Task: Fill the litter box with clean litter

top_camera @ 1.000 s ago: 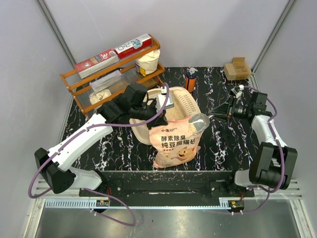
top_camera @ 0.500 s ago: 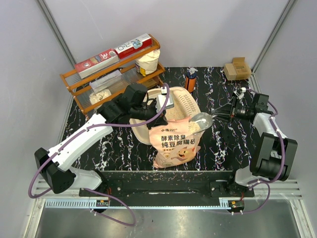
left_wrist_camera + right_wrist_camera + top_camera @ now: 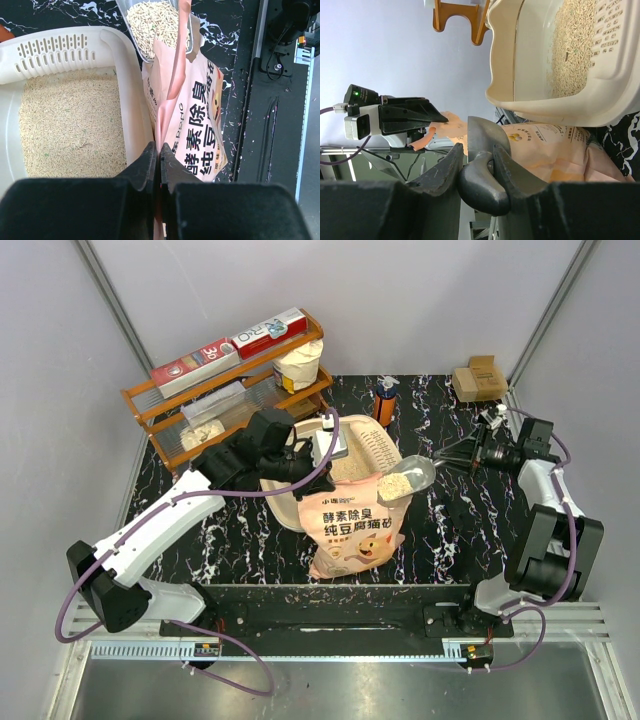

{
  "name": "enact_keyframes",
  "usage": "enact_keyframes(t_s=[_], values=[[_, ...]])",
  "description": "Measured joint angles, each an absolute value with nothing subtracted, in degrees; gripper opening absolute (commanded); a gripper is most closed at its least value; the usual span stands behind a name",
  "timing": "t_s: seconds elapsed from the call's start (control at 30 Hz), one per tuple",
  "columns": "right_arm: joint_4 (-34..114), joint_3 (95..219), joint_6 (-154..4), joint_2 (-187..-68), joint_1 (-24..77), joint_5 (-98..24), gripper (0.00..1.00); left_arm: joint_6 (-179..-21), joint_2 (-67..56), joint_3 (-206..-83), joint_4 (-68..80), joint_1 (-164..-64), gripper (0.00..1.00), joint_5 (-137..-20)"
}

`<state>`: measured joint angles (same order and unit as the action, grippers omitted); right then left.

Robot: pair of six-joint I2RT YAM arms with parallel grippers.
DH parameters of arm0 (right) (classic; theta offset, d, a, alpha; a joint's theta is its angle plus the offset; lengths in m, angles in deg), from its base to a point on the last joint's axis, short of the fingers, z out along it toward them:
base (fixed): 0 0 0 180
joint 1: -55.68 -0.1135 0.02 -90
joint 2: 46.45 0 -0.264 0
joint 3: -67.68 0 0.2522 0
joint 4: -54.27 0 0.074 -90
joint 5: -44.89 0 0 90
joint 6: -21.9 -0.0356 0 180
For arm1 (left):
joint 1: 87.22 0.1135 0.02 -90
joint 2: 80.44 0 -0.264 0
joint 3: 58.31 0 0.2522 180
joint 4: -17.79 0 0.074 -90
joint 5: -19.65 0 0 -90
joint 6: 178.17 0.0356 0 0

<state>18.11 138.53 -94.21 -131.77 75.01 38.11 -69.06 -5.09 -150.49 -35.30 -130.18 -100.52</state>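
The cream litter box (image 3: 372,445) lies mid-table, partly under my left arm, and a layer of tan clean litter (image 3: 70,127) covers its floor inside the rim (image 3: 120,50). The peach bag (image 3: 350,530) stands against its near side. My left gripper (image 3: 160,150) is shut on the bag's top edge and holds it upright. My right gripper (image 3: 477,150) is shut on the handle of a metal scoop (image 3: 482,175). The scoop (image 3: 405,478), heaped with litter (image 3: 157,22), hovers over the bag's mouth, beside the box's slotted end (image 3: 55,55).
An orange wooden rack (image 3: 230,390) with boxes and a white sack (image 3: 298,365) stands at the back left. An orange bottle (image 3: 385,400) sits behind the litter box. A small cardboard box (image 3: 478,378) rests at the back right corner.
My right arm has moved the scoop slightly to the right over the bag's mouth; it now sits level and full of litter. The left gripper has kept its hold on the bag.
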Motion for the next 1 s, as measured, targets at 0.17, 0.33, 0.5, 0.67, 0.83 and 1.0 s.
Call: enact_keyframes(t_s=[0.17, 0.33, 0.5, 0.67, 0.83, 1.0], values=[[18.1, 140.3, -94.7, -133.3, 75.1, 38.1, 0.00, -69.1, -5.2, -150.5, -35.4, -130.0, 0.00, -100.5], [18.1, 142.3, -95.2, -135.2, 75.1, 38.1, 0.00, -69.1, -5.3, -150.5, -35.6, -129.7, 0.00, -100.4], [18.1, 145.8, -96.0, -137.7, 75.1, 38.1, 0.00, -69.1, -5.3, -150.4, -35.7, -129.6, 0.00, -100.4], [18.1, 149.8, -96.8, -140.5, 74.8, 35.9, 0.00, -69.1, -5.4, -150.4, -35.7, -129.6, 0.00, -100.5], [18.1, 154.7, -97.3, -144.5, 72.1, 31.3, 0.00, -69.1, -5.4, -150.4, -35.7, -129.5, 0.00, -100.5], [17.7, 161.7, -97.4, -148.6, 66.3, 24.0, 0.00, -69.1, -5.4, -150.2, -35.5, -129.5, 0.00, -100.5]])
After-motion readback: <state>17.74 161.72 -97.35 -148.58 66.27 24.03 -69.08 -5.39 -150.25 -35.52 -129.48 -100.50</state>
